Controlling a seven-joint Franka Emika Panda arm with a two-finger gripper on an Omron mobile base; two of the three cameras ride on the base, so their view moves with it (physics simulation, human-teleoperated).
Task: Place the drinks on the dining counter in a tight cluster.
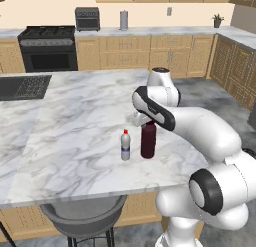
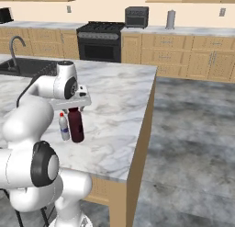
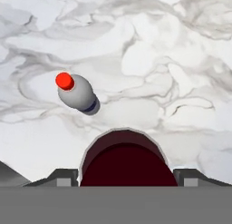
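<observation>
The stout dark maroon bottle [image 1: 148, 141] [image 2: 76, 126] stands upright on the marble dining counter [image 1: 75, 121] [image 2: 119, 102], near its front right corner. My gripper [image 1: 148, 122] [image 2: 75, 107] [image 3: 127, 177] comes down over the bottle's top, and its fingers press against both sides of the maroon bottle [image 3: 127, 157]. The small clear bottle with the red cap [image 1: 125, 146] [image 2: 64, 127] [image 3: 77, 94] stands upright just left of it, a narrow gap apart. The wine bottle is the maroon one.
A black sink [image 1: 22, 86] [image 2: 23, 67] is set into the counter's far left. A round grey stool [image 1: 82, 216] sits under the front edge. The counter's right edge [image 2: 147, 116] drops to the floor. A black stove [image 1: 47, 48] [image 2: 101, 40] stands at the back wall.
</observation>
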